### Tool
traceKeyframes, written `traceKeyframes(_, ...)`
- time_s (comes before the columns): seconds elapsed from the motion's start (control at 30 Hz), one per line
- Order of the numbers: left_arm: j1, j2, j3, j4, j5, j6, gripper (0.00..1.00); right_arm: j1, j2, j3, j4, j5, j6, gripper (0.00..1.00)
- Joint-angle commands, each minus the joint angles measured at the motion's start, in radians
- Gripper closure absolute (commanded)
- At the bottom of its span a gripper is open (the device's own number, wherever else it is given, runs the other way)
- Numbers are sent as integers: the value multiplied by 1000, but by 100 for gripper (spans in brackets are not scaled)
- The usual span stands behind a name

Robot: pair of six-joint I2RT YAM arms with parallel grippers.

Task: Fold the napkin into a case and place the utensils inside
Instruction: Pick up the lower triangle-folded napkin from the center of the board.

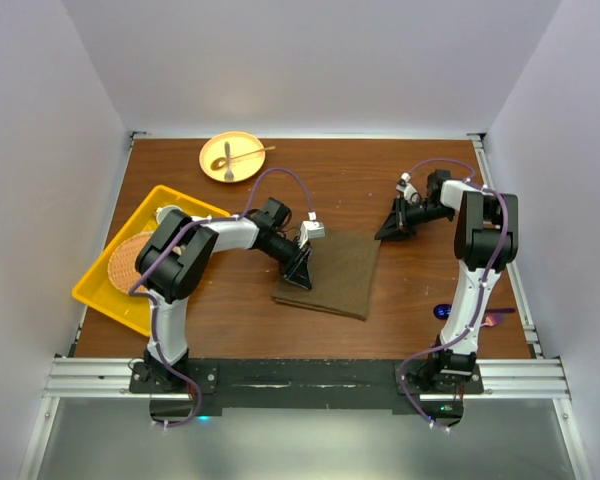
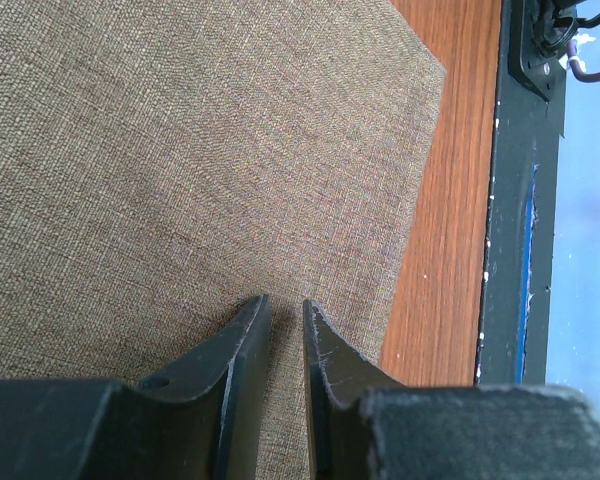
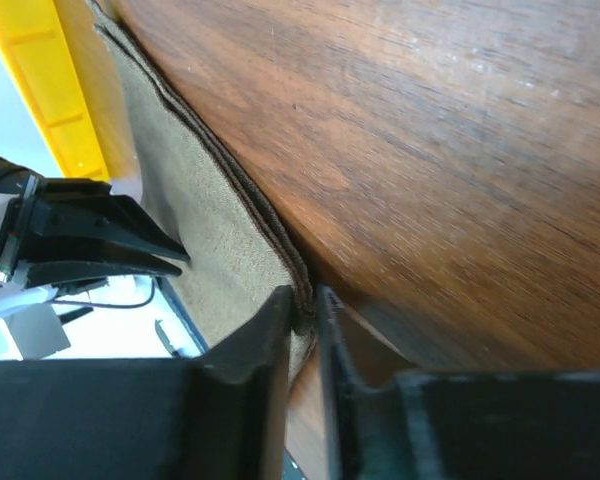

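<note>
In the top view the left gripper [image 1: 298, 272] covers part of the olive-brown cloth napkin [image 1: 335, 270] at its left edge. The left arm [image 1: 180, 260] hides much of the round woven tan mat [image 1: 125, 262]. The slim utensils [image 1: 235, 157] on the round yellow plate [image 1: 210, 158] are too small to tell apart. The glossy blue-purple spoon [image 1: 442, 312] shows only as a small patch beside the right arm [image 1: 475, 270]. The left wrist view cuts the napkin off at its left, top and bottom edges.
</note>
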Motion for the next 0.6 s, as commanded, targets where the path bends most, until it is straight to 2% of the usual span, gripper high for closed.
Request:
traceKeyframes(0.0, -3, 40, 1, -14, -59, 30, 75, 10, -58, 24, -8, -51, -56, 94)
traceKeyframes(0.07, -5, 43, 4, -11, -61, 26, 75, 22, -70, 29, -15, -61, -77, 100)
traceKeyframes(0.2, -2, 31, 7, -8, -58, 23, 74, 51, -92, 33, -30, -44, -151, 100)
traceKeyframes(0.27, 12, -33, -20, 73, -35, -5, 72, 62, -95, 32, -30, -27, -162, 100)
traceKeyframes(0.3, 18, -63, -57, 125, -38, -32, 67, 67, -96, 32, -33, -25, -171, 100)
traceKeyframes(0.33, 26, -93, -69, 233, -44, -92, 65, 67, -101, 30, -31, -21, -174, 100)
traceKeyframes(0.4, 20, -161, -74, 297, -77, -121, 63, 67, -109, 32, -31, -9, -182, 100)
traceKeyframes(0.43, -3, -175, -66, 384, -100, -128, 62, 67, -113, 32, -31, -8, -183, 100)
traceKeyframes(0.57, -89, -166, -8, 466, -218, -56, 64, 67, -118, 35, -31, -18, -173, 100)
